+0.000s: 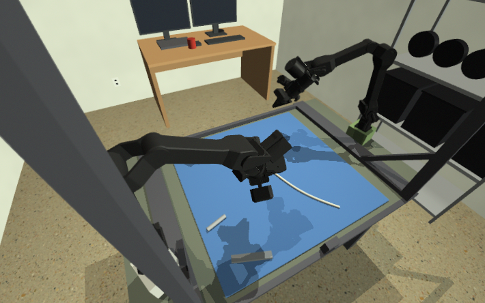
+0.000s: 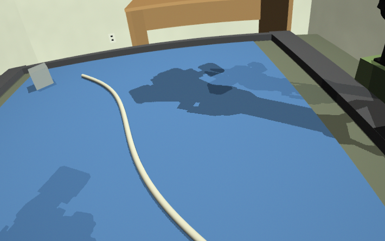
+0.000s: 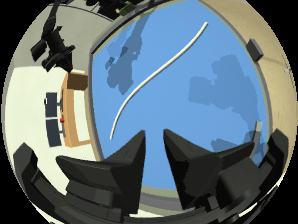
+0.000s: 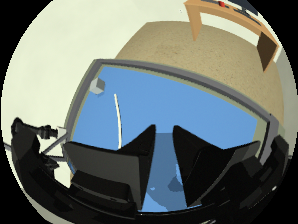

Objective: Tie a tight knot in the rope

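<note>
The cream rope (image 1: 308,194) (image 2: 128,131) (image 3: 160,70) (image 4: 118,120) lies loose in a gentle curve on the blue mat (image 1: 350,180) (image 2: 248,164), with no knot in it. My left gripper (image 1: 261,195) (image 3: 154,133) points down over the middle of the mat, above and beside the rope's far half and clear of it. Its fingers are nearly shut on nothing. My right gripper (image 1: 279,100) (image 4: 164,129) hangs high over the table's far corner, well away from the rope. It is also nearly shut and empty.
A grey cube (image 2: 40,76) (image 4: 97,86) stands at the mat's far left corner. A pale stick (image 1: 216,222) and a grey bar (image 1: 252,256) lie near the front edge. A dark raised rim (image 2: 322,74) borders the table. The right arm's green mount (image 1: 361,132) and a shelf rack stand on the right.
</note>
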Motion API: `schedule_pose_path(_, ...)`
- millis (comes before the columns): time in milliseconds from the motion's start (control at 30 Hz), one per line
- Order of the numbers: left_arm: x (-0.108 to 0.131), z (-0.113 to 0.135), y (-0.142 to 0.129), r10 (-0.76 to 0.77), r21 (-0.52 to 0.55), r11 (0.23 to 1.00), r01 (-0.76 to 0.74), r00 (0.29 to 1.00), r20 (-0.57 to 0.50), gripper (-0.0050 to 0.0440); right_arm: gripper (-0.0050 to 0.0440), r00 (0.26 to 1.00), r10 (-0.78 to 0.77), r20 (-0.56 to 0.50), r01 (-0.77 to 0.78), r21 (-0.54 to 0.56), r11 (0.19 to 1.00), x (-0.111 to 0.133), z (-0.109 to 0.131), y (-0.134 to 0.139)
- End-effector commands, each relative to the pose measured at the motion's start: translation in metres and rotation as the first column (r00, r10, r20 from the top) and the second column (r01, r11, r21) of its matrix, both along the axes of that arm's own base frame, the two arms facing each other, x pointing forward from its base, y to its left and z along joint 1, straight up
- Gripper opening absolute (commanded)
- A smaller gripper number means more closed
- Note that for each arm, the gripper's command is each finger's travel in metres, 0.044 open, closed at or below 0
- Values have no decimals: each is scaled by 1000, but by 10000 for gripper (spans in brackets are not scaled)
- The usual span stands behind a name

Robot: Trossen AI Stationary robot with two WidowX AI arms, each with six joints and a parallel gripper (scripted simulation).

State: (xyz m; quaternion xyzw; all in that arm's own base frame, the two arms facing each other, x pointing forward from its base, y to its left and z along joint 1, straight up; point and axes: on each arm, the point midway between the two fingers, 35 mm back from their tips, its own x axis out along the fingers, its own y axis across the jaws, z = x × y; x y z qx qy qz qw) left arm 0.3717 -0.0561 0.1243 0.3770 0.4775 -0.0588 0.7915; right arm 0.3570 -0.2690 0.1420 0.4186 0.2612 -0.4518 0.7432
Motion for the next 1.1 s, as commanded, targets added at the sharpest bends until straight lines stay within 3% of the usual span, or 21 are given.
schedule_pose_path(0,-9,18,-6,-117,-4,993,117,990,-78,85,85,998,38,-42,-37,27,999,-15,24,14)
schedule_pose_path(300,-44,34,-15,-358,-56,932,359,885,-297,85,85,967,134,-219,-96,174,980,-63,36,55)
schedule_pose_path(400,-48,36,-16,-383,-68,922,382,868,-317,85,85,961,146,-236,-101,192,976,-69,37,60)
schedule_pose_path(567,-72,49,-20,-507,-141,857,496,762,-403,85,85,924,210,-319,-118,286,951,-101,48,86)
schedule_pose_path(800,-95,62,-24,-609,-224,785,578,651,-454,85,85,886,270,-376,-125,367,922,-130,60,110)
schedule_pose_path(1067,-103,67,-26,-638,-252,760,599,614,-464,85,85,873,289,-392,-126,392,911,-139,64,118)
